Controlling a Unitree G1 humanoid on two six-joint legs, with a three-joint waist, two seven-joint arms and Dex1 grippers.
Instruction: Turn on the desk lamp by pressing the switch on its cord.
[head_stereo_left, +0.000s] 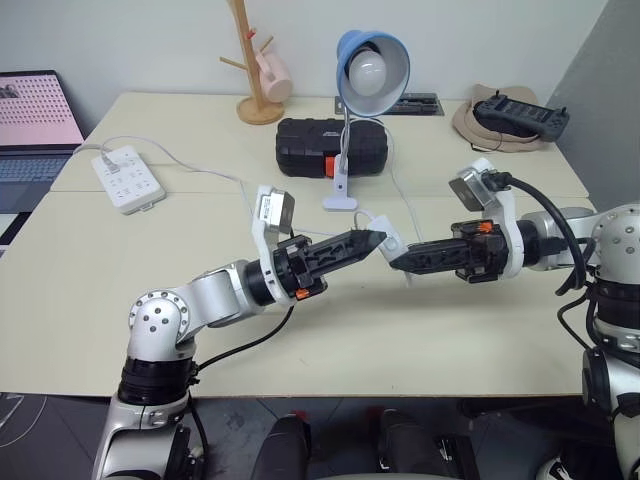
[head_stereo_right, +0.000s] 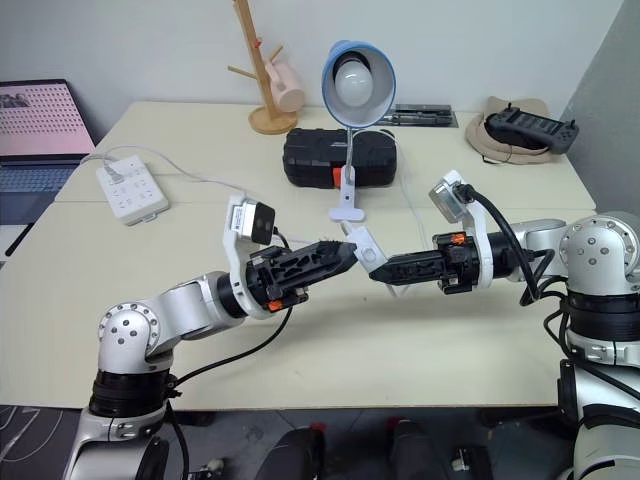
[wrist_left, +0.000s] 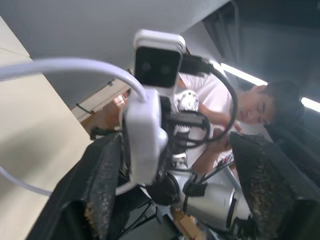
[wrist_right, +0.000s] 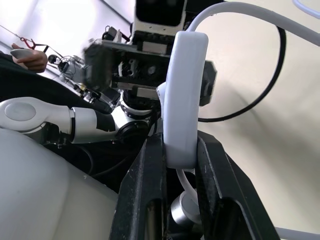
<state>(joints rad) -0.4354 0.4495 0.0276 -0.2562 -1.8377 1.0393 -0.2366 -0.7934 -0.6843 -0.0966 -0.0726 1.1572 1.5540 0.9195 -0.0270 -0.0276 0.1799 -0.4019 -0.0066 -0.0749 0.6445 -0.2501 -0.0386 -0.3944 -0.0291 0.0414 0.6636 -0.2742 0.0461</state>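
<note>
Cream bench (head_stereo_left: 470, 350), white wall behind; desk lamp (head_stereo_left: 371, 66) unlit at the far middle. Switch (head_stereo_right: 364, 247) held above the bench, right hand (head_stereo_right: 377, 270) clenched on its lower end, long axis running out along the fingers, cord (head_stereo_left: 404, 202) trailing back. Left hand (head_stereo_left: 374, 241) spread wide, fingers flanking the switch's free end, nearer to press.

A pale cream table (head_stereo_left: 420, 340) carries the desk lamp (head_stereo_left: 361, 105) on its white base, a black case (head_stereo_left: 320, 147) behind it, a white power strip (head_stereo_left: 128, 178), a wooden mug tree (head_stereo_left: 255, 70), a laptop (head_stereo_left: 35, 135) and a beige hat (head_stereo_left: 490, 128) under a black controller (head_stereo_left: 520, 115)
</note>
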